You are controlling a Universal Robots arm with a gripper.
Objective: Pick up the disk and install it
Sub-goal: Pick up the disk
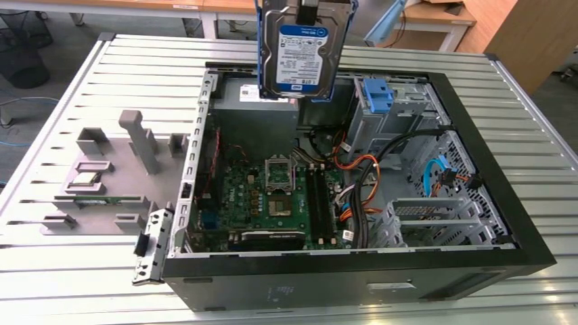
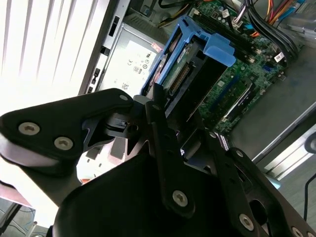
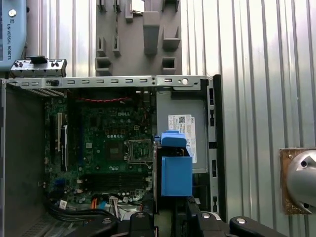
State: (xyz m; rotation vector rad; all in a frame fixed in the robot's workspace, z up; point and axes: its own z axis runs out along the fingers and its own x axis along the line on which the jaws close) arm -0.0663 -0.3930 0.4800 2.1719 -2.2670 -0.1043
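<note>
Disk (image 1: 302, 51), upright with label showing in exterior view, hangs in air above far edge of computer case (image 1: 361, 274), over power supply (image 1: 251, 108). It is clamped in gripper (image 2: 173, 111), jaws pressed on its flat faces. Slatted metal tabletop (image 1: 108, 68) carries open case across its middle. Grey parts holder (image 1: 118, 169) lies between case and tabletop edge at exterior view's left. Inside case: green circuit board (image 1: 271, 196) on floor, bare blue bracket (image 1: 375, 95) by far wall, orange cables (image 1: 357, 166) beside board.

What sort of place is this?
Probably a robotics lab or test workshop: an opened computer case sits on a slatted metal table, a disk hangs above it, and office desks stand behind.
</note>
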